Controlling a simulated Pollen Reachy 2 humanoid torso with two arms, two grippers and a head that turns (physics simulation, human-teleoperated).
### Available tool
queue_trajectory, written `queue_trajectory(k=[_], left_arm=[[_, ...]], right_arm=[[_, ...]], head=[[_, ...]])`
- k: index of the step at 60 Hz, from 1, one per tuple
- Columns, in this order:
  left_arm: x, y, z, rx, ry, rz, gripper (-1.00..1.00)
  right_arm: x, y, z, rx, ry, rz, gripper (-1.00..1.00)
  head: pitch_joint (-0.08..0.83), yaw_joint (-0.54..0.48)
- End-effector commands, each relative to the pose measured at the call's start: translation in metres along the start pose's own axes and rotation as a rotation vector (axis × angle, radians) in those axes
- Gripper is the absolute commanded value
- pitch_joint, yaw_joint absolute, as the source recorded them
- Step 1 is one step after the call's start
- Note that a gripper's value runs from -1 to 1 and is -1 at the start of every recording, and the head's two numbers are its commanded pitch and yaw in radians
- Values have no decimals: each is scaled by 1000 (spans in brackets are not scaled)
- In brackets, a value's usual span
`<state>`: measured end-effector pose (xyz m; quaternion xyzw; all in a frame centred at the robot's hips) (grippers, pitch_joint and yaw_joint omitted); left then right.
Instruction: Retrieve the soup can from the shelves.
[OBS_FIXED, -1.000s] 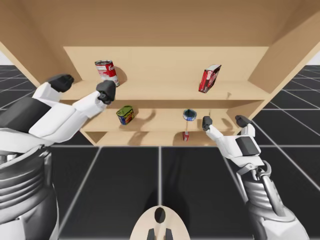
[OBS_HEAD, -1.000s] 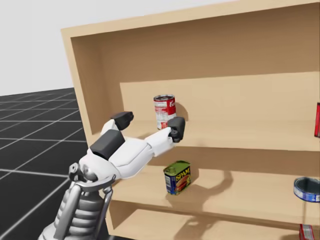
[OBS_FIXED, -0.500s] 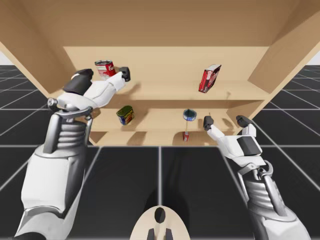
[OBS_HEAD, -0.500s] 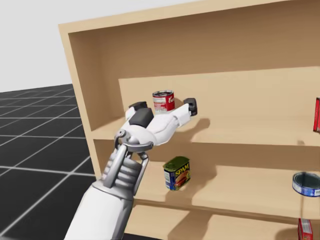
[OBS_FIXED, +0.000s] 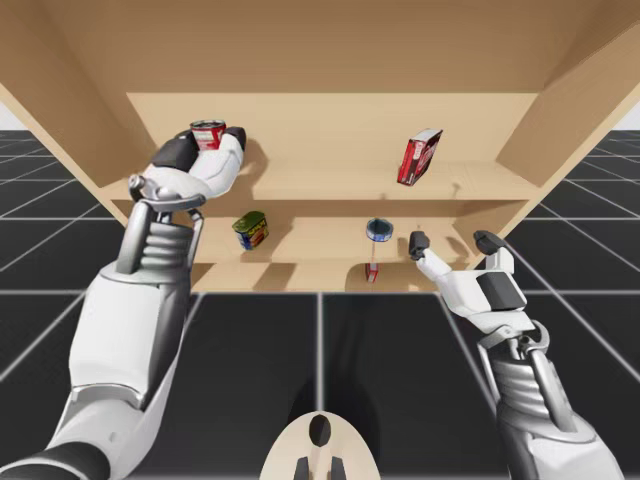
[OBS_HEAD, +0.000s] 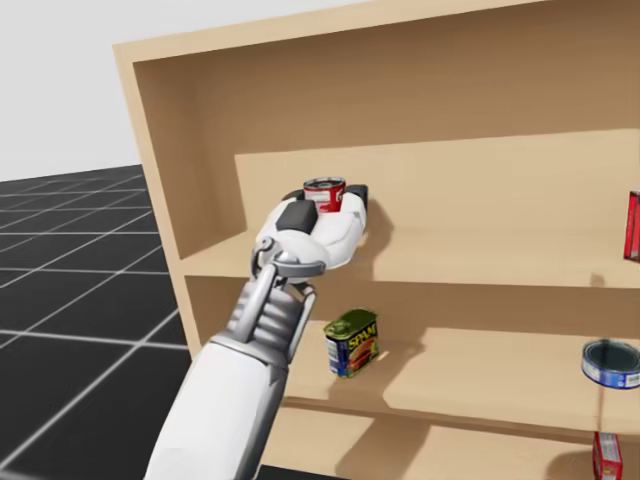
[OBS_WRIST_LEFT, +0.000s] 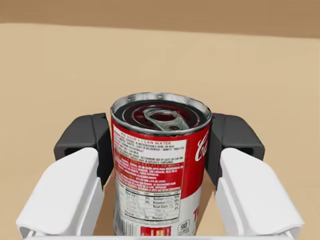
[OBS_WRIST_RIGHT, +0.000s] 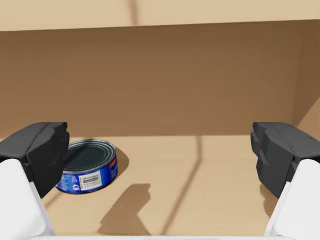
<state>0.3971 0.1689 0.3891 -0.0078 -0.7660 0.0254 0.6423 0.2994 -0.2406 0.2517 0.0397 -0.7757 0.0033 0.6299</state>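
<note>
The soup can is found on the upper shelf, near its left end. It stands upright there: its long axis is vertical and the lid with the pull tab is turned up.

The can is taken between the fingers of the left gripper. The dark pads are laid against its two sides, so the gripper is closed on the can. Such a side hold is judged sensible, because the can may then be drawn straight out of the shelves without being tipped.

The right gripper is held wide apart and idle before the middle shelf. A flat blue tin is seen ahead of it, near one finger.
</note>
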Motion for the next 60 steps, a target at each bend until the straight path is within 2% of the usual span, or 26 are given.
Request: queue_trajectory(k=[1, 19, 30, 48, 60], left_arm=[[-1, -4, 3, 51, 182, -12, 1000], [-2, 0, 1, 68, 174, -23, 1000], [8, 1, 12, 66, 127, -26, 1000], [43, 9, 73, 31, 3, -55, 1000], [57, 17, 127, 13, -72, -49, 1000]], right_arm=[[-1, 1, 0, 3, 5, -10, -1000], [-1, 1, 0, 8, 12, -19, -1000], [0, 0, 1, 8, 11, -25, -1000], [1, 0, 1, 9, 6, -30, -1000], [2, 1, 2, 12, 5, -32, -1000]], head=[[201, 325], [207, 327], [211, 326], [212, 330], [212, 337]])
